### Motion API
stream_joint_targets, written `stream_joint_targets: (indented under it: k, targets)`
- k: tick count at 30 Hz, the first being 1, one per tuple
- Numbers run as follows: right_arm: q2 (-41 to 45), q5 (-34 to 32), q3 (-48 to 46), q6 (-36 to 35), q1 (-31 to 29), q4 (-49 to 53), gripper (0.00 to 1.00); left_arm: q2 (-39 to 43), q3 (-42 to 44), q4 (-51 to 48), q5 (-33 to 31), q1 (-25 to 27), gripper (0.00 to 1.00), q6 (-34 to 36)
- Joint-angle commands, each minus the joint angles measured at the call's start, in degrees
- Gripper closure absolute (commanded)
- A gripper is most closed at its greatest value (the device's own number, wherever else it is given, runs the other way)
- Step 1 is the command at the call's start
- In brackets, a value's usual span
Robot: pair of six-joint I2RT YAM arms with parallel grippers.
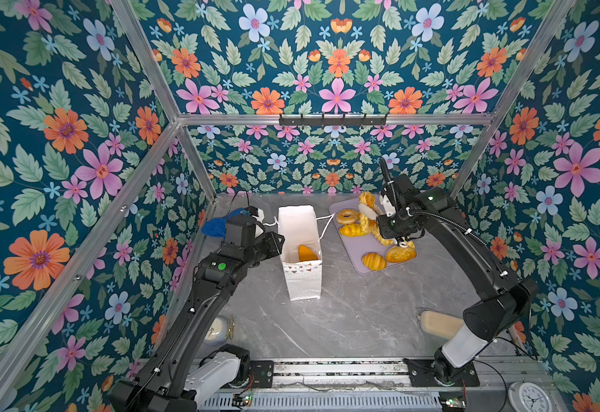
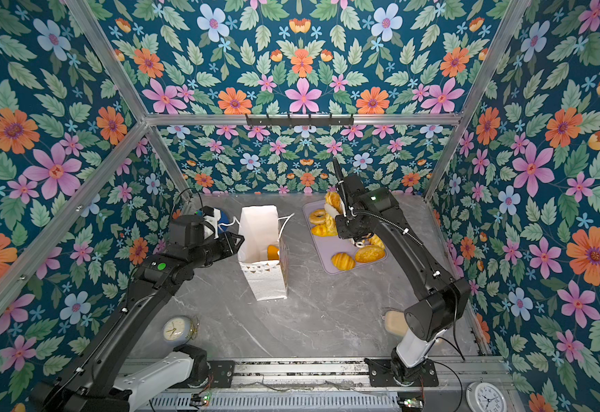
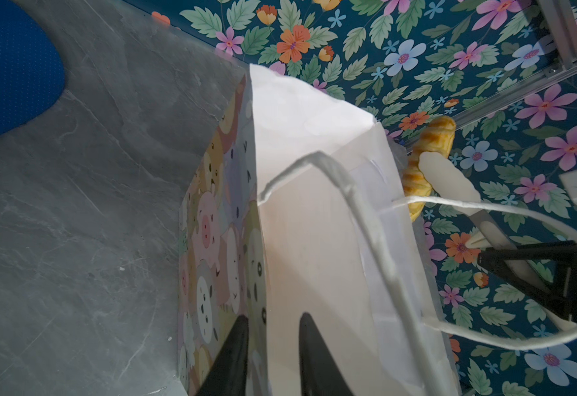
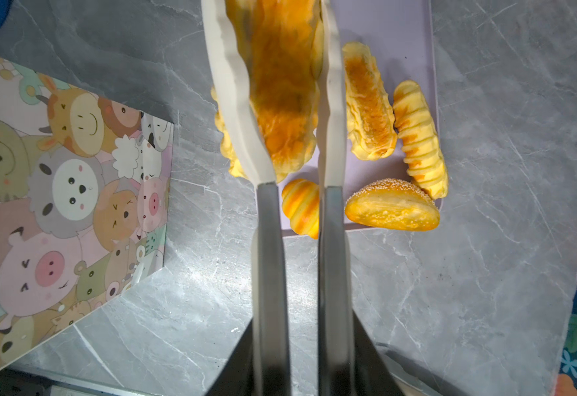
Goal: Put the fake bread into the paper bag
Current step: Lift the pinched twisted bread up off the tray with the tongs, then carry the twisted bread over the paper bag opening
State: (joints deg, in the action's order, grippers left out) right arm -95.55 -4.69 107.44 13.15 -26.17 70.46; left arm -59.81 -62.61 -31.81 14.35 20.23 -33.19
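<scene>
The paper bag (image 1: 300, 232) (image 2: 259, 228) stands upright and open mid-table, white with a cartoon-animal side (image 3: 211, 240) (image 4: 67, 192); one orange piece of fake bread (image 1: 306, 254) lies inside. My left gripper (image 1: 280, 242) (image 3: 273, 329) is open, its jaws astride the bag's left wall with a gap showing. My right gripper (image 1: 380, 215) (image 4: 302, 329) is shut on white tongs (image 4: 232, 103), which pinch a long golden pastry (image 4: 280, 85) (image 1: 366, 199) above the tray. A bagel (image 1: 346, 216) and several buns (image 1: 374, 261) lie there.
The lilac tray (image 1: 359, 246) sits right of the bag. A blue cloth (image 1: 214, 226) lies behind my left arm. An alarm clock (image 2: 175, 330) stands at front left, a pale beige oblong (image 1: 437, 323) at front right, a white clock (image 1: 528, 397) by the rail.
</scene>
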Motion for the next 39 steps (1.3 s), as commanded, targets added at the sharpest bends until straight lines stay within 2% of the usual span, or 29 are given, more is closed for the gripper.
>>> stream_joint_targets:
  k: [1,11,22,39]
  targets:
    - [2.4,1.2,0.9,0.5,0.0,-1.2,0.66,-0.1,0.0,0.3,0.3,0.0,0.74,-0.4]
    - [5.4,5.3,3.5,1.9,0.0,-1.7,0.68,0.0,0.3,0.6,0.5,0.0,0.80,-0.6]
    - [9.3,12.7,6.2,3.8,0.0,-3.5,0.68,0.1,0.8,1.1,0.9,0.0,0.87,-1.0]
    - [11.4,24.9,7.5,7.9,0.0,-8.1,0.68,0.4,1.3,1.4,1.0,0.0,0.88,-1.4]
